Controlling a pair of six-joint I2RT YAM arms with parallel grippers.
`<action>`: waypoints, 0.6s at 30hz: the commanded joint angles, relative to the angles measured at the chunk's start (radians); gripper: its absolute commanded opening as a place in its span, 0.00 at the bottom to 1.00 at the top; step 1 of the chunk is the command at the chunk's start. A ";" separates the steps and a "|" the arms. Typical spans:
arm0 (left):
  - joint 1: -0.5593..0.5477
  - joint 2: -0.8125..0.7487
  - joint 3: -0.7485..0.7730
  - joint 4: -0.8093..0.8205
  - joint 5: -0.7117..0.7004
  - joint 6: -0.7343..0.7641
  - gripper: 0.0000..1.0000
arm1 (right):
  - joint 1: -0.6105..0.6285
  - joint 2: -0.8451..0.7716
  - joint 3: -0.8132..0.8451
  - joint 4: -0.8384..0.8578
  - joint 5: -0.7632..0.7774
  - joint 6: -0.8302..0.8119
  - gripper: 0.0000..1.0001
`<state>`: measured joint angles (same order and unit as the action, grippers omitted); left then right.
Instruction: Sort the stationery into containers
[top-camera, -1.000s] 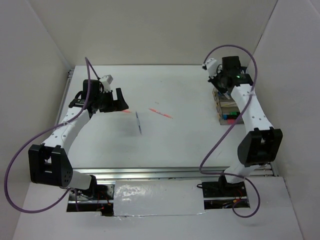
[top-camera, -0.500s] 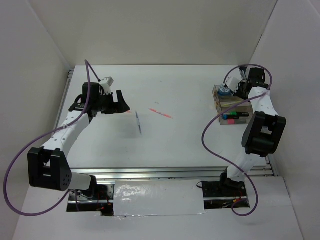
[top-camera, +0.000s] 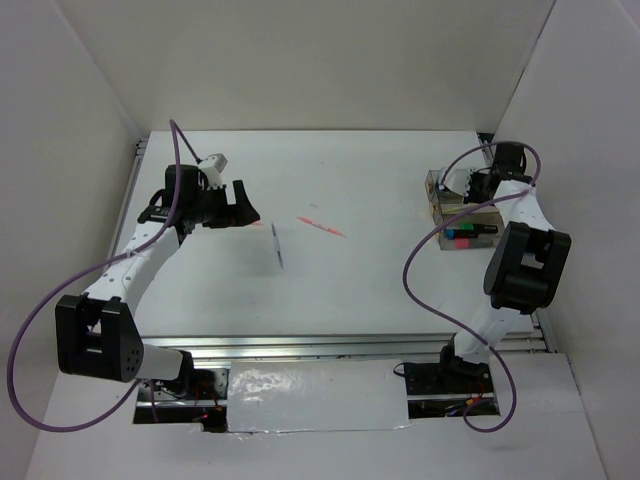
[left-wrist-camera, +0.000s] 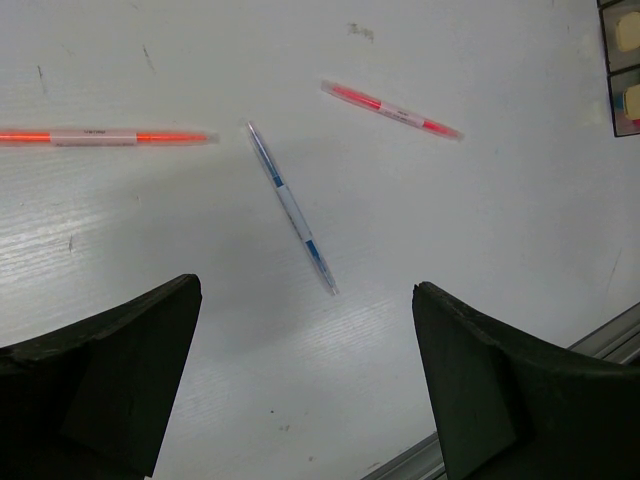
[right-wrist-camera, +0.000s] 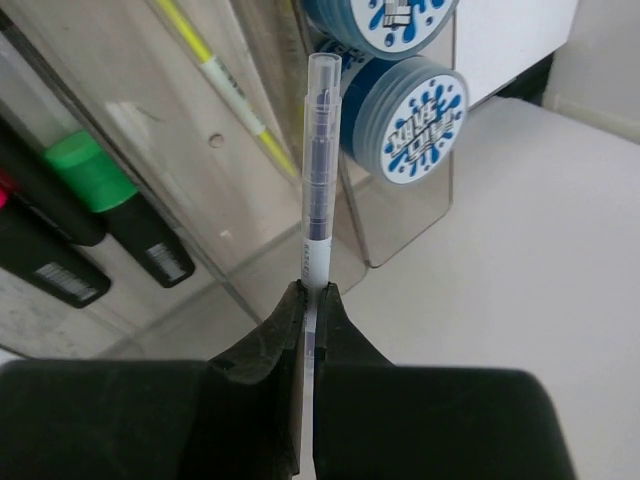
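Left hand (top-camera: 240, 208) hangs spread wide and empty over the bench (top-camera: 380, 270) at about 9 o'clock in the top view. Under it lie three loose pieces. An orange stick (left-wrist-camera: 105, 136) sits toward 10 o'clock in the wrist view, a silver pen (left-wrist-camera: 292, 208) lies near the middle running from 11 to 5 o'clock, and a second orange stick (left-wrist-camera: 392, 109) sits toward 1 o'clock. The pen lies slanted to the line between the fingers, and it is thin and flat on the bench. A closing pinch could therefore roll it away or twist it, or the fingertips could scrape the surface and come up with nothing. The first stick is near enough to be knocked on the way down. Over at 3 o'clock, the right hand (right-wrist-camera: 310, 295) is pressed together on a held pen (right-wrist-camera: 318, 170), gripped near its middle with about half of its length sticking out ahead. The pen's tip is over the tray (top-camera: 440, 215), roughly above the wall between the tape rolls (right-wrist-camera: 420, 130) and the slot with a yellow stick (right-wrist-camera: 235, 85). The highlighters (right-wrist-camera: 85, 165) lie further left. With only a fingertip hold the pen may swivel. Let go from here, it could straddle that wall, land among the tape rolls, or tip out over the tray's end onto the bench.
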<state>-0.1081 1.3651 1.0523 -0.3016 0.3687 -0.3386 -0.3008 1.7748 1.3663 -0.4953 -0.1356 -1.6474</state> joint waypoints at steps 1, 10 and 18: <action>-0.002 0.000 0.014 0.029 0.009 0.018 0.99 | 0.009 0.002 -0.022 0.055 0.004 -0.127 0.00; -0.002 0.009 0.021 0.019 0.003 0.018 0.99 | 0.031 0.038 -0.012 0.044 0.067 -0.160 0.05; -0.002 0.012 0.034 0.012 0.004 0.013 0.99 | 0.048 -0.001 -0.007 0.009 0.028 -0.131 0.35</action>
<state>-0.1081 1.3731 1.0523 -0.3065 0.3645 -0.3389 -0.2695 1.8111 1.3476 -0.4671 -0.0891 -1.7741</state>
